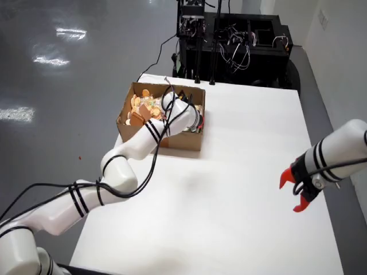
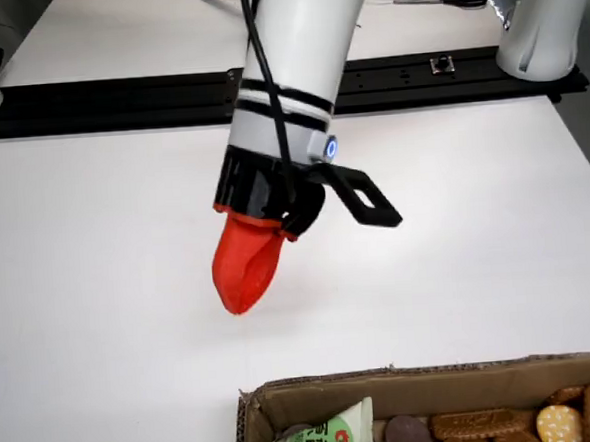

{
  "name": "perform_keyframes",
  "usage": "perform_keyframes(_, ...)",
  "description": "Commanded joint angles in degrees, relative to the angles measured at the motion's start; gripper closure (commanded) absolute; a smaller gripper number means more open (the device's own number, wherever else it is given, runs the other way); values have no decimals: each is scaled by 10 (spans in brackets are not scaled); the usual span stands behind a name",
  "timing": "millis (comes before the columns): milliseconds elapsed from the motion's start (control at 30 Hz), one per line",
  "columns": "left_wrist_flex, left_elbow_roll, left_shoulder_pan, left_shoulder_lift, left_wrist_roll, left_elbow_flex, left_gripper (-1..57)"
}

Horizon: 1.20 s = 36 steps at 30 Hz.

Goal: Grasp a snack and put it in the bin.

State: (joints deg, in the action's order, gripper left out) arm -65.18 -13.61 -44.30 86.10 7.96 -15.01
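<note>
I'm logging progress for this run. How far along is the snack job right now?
Done: the cardboard box already holds biscuits and a green packet. In hand: nothing; the red tool hangs shut over the white table beside the box. Left: no loose snack shows on the table, so possibly nothing.

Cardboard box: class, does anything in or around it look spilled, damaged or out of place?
Nothing stands out. The box sits flat on the white table, its walls whole, and the snacks all lie inside it; none shows on the table.
</note>
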Motion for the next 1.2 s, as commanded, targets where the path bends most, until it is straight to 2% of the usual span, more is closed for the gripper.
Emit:
perform_keyframes(33,-10,1,-21,-37,0,40,568)
perform_keyframes(367,-31,1,-74,-119,-21,169,569)
perform_keyframes(633,-54,2,-107,-148,-65,226,569)
perform_keyframes(833,-49,4,-135,-176,-109,290,569)
perform_keyframes(933,-19,7,-148,-214,-138,367,569)
perform_keyframes(1200,141,11,-166,-382,-241,663,569)
